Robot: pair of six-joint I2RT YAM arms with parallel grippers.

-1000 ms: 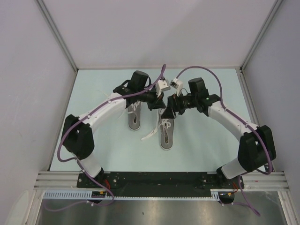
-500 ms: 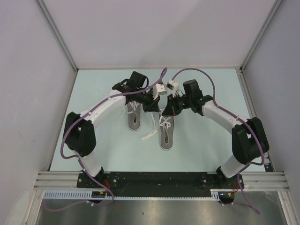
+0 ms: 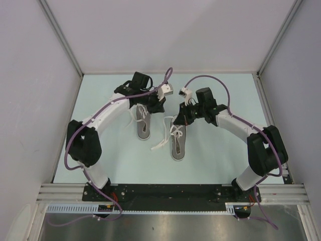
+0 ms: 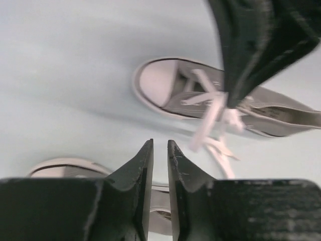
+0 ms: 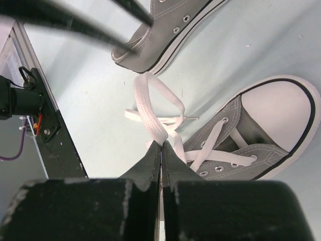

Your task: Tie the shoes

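The shoes [image 3: 176, 143] lie side by side on the table [image 3: 110, 150]. The right gripper [image 5: 161, 145] is clenched on a lace [image 5: 150, 114]. The left gripper [image 4: 159, 146] hangs slightly parted, empty. Knotting looks under way; next, I'd guess, the left must catch the other lace.

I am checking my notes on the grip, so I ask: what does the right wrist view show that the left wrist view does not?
Only the right wrist view: the black base plate. Both: the right jaws shut on the flat white lace, the left jaws slightly apart with nothing between them, the small grey canvas sneaker with white toe cap, the second grey sneaker, and the pale blue table.
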